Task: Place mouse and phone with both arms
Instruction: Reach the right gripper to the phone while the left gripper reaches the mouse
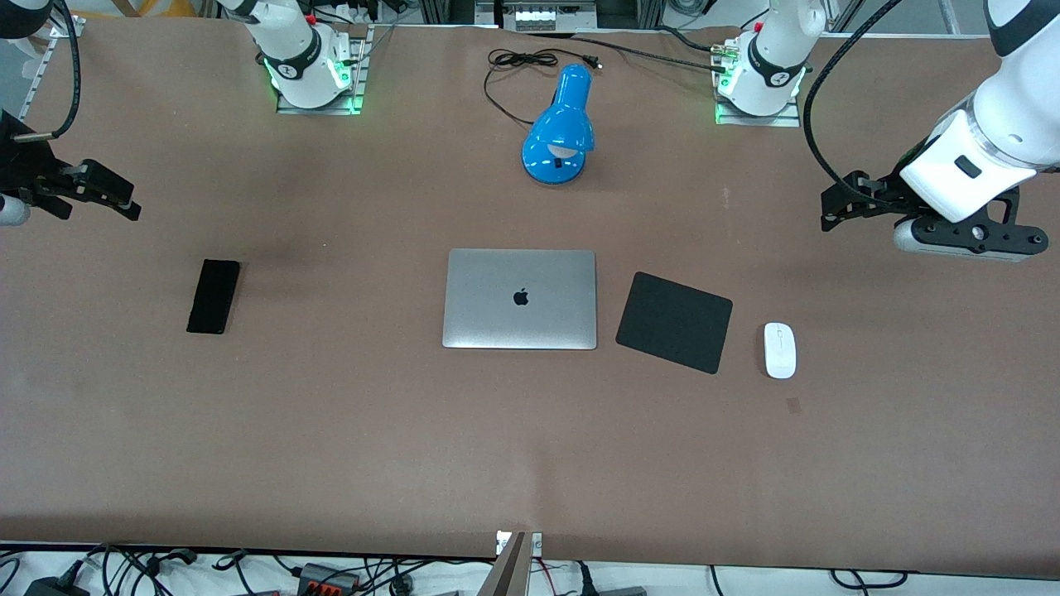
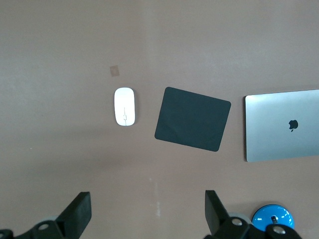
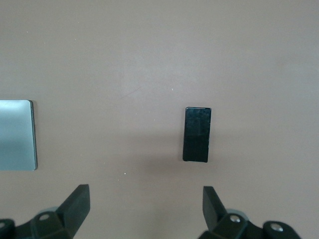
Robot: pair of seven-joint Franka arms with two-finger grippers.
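Note:
The white oval mouse (image 1: 779,350) lies on the table beside the black mouse pad (image 1: 674,321), toward the left arm's end. It also shows in the left wrist view (image 2: 124,106). The slim black phone (image 1: 214,295) lies flat toward the right arm's end and shows in the right wrist view (image 3: 197,134). My left gripper (image 1: 831,211) hangs open and empty over bare table at the left arm's end; its own view (image 2: 148,214) shows the jaws wide apart. My right gripper (image 1: 131,207) hangs open and empty over bare table at the right arm's end, jaws wide apart in its own view (image 3: 147,209).
A closed silver laptop (image 1: 520,299) lies mid-table between the phone and the mouse pad. A blue desk lamp (image 1: 561,128) with a black cord stands farther from the front camera than the laptop, between the two arm bases.

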